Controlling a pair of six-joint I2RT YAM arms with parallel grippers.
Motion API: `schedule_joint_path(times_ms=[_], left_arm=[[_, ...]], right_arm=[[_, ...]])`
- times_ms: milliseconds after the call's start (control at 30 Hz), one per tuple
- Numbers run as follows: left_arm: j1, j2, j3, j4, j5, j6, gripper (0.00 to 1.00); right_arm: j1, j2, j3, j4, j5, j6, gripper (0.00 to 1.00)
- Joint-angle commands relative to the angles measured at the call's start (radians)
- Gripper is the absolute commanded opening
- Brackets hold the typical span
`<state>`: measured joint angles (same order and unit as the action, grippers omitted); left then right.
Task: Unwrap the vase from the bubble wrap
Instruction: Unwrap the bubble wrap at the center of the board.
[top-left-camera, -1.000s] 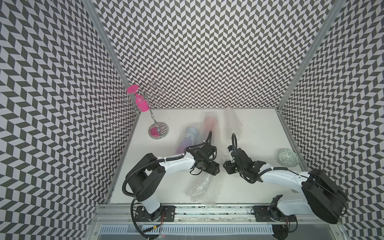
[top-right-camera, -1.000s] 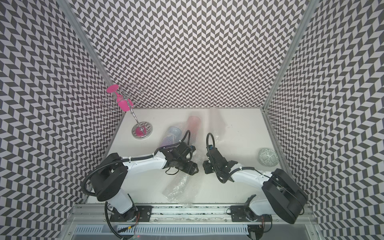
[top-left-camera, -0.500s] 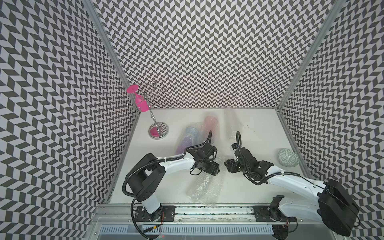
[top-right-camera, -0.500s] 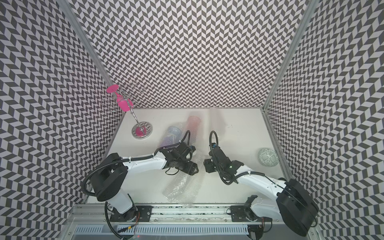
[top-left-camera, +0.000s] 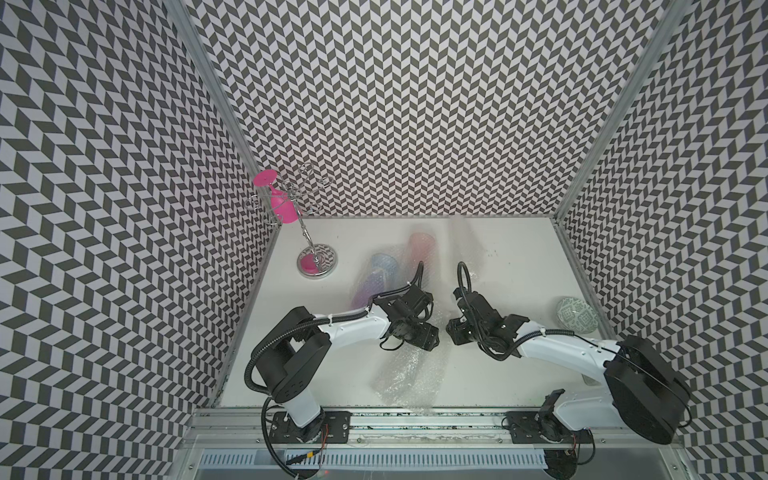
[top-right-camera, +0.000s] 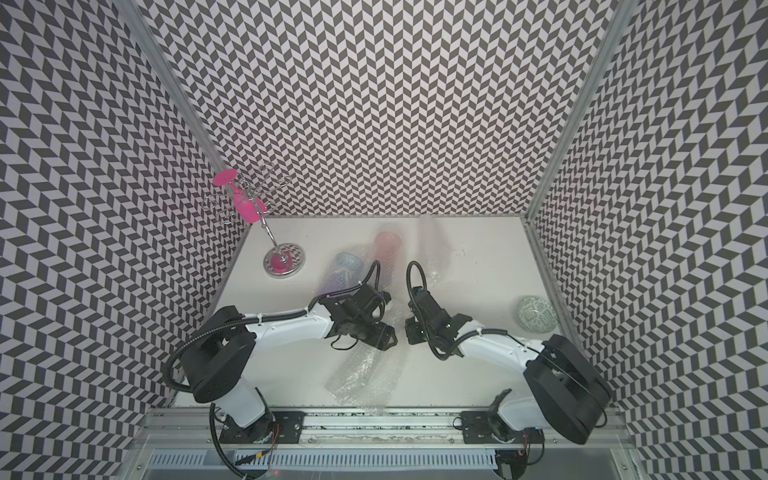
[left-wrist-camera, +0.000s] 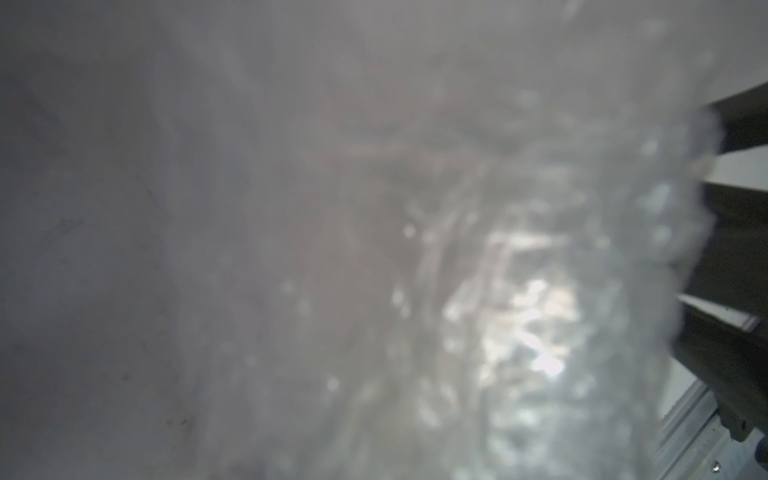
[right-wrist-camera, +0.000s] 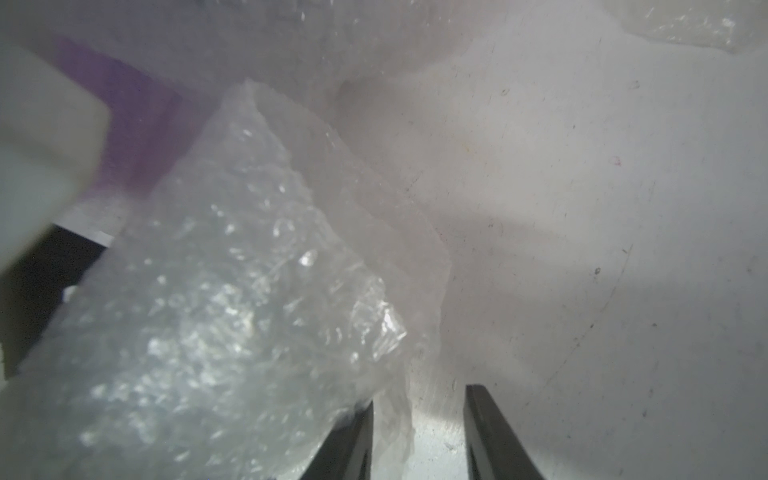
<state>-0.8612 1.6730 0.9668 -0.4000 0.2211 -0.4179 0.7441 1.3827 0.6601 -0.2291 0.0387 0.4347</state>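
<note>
Bubble wrap (right-wrist-camera: 232, 316) edge loose between the parted fingers of the right gripper (right-wrist-camera: 419, 399), not clamped. Left gripper (top-left-camera: 422, 336) low over the wrap, its hold impossible to tell through the blur. Beyond both, purple vase (top-left-camera: 374, 282) lying in the wrap near the wire stand (top-left-camera: 316, 266), apart from it.
</note>
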Motion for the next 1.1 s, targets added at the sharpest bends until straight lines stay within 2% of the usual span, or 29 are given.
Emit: schedule_joint_path(times_ms=[0, 533, 667, 800, 967, 1067], left_arm=[[-0.006, -0.028, -0.013, -0.013, 0.008, -0.005, 0.30], [-0.032, -0.011, 0.000, -0.017, 0.005, -0.009, 0.30], [-0.032, -0.012, -0.005, -0.013, 0.010, -0.015, 0.30], [-0.031, -0.017, -0.007, -0.017, 0.004, -0.015, 0.30], [-0.034, -0.012, -0.006, -0.030, -0.019, -0.010, 0.30], [-0.039, -0.005, -0.005, -0.051, -0.052, 0.004, 0.30]], right_arm=[[0.005, 0.014, 0.028, 0.064, 0.036, -0.011, 0.29], [0.006, 0.075, 0.099, 0.073, 0.084, -0.051, 0.26], [0.008, 0.079, 0.106, 0.078, 0.081, -0.065, 0.14], [0.009, 0.023, 0.064, 0.119, 0.080, -0.065, 0.00], [0.009, -0.099, -0.020, 0.205, 0.090, -0.060, 0.00], [0.008, -0.171, -0.084, 0.273, 0.116, -0.012, 0.00]])
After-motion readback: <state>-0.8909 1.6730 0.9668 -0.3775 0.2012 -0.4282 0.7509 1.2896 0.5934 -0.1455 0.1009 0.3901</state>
